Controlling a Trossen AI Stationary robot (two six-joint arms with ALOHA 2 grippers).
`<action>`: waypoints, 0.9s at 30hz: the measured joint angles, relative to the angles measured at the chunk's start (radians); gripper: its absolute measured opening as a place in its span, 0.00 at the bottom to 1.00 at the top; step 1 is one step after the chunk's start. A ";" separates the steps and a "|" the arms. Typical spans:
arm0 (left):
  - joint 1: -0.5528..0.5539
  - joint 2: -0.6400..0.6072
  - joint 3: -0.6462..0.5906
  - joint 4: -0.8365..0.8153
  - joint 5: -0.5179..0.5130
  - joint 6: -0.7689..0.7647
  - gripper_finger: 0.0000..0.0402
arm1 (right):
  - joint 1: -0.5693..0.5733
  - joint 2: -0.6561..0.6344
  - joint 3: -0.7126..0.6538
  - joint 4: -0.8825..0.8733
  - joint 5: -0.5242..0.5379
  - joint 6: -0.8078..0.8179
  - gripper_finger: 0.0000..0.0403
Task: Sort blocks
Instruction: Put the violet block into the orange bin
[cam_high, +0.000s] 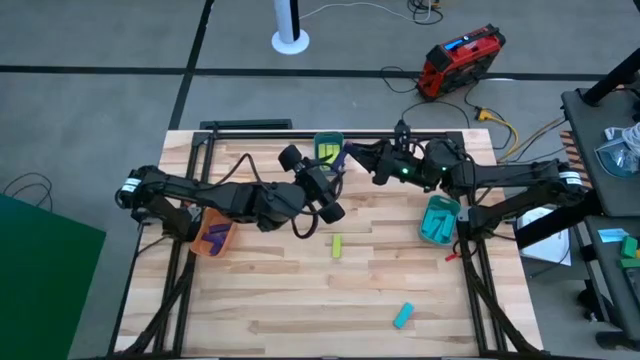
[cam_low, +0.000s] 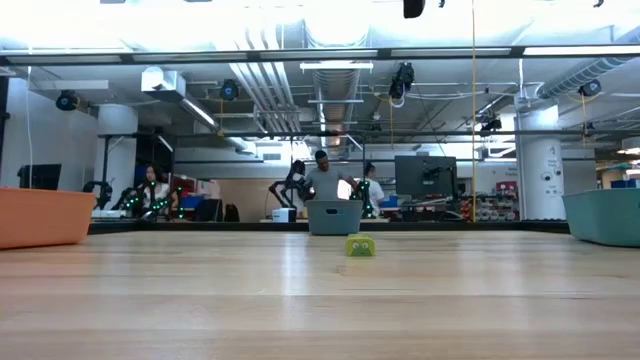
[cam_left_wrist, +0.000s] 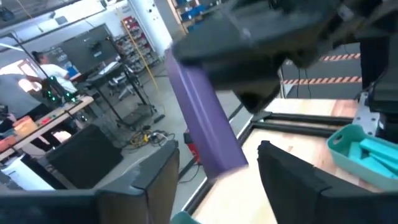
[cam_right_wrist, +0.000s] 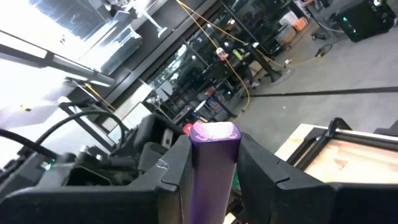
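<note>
Purple block (cam_right_wrist: 212, 163): a long bar clamped between the two fingers of the right gripper (cam_right_wrist: 214, 155), one end standing out beyond the fingertips; in the left wrist view the same bar (cam_left_wrist: 205, 118) hangs slanted just ahead of the left fingers.
Right gripper: closed on the purple bar, raised above the far middle of the table (cam_high: 300, 300).
Left gripper (cam_high: 336, 168): its fingers (cam_left_wrist: 155, 180) stand apart, one to each side of the bar's free end, not touching it as far as can be seen; probably a hand-over between arms.
Yellow-green block (cam_high: 338, 246): lies loose on the table, well apart from both grippers, toward the near side.
Cyan-blue block (cam_high: 403, 316): lies loose near the front edge, farther still from the jaws.
Orange bin (cam_high: 213, 236): under the left arm; holds purple bars.
Teal bin (cam_high: 438, 220): below the right arm; holds cyan-blue bars.
Grey bin (cam_high: 328, 146): just beside the two grippers; holds yellow-green bars.
Progress: judged late. Most blocks sit in bins by colour; left are the held purple bar and the two loose bars.
</note>
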 joint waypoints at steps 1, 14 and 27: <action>0.000 0.000 0.000 0.014 0.000 0.011 0.47 | 0.000 0.004 0.000 0.001 0.000 0.003 0.22; 0.002 -0.006 0.002 0.050 -0.031 0.059 0.07 | 0.002 0.021 0.000 0.003 0.007 0.025 0.22; -0.015 -0.036 0.001 -0.039 -0.063 0.008 0.07 | -0.008 -0.006 0.001 -0.085 -0.023 0.010 0.38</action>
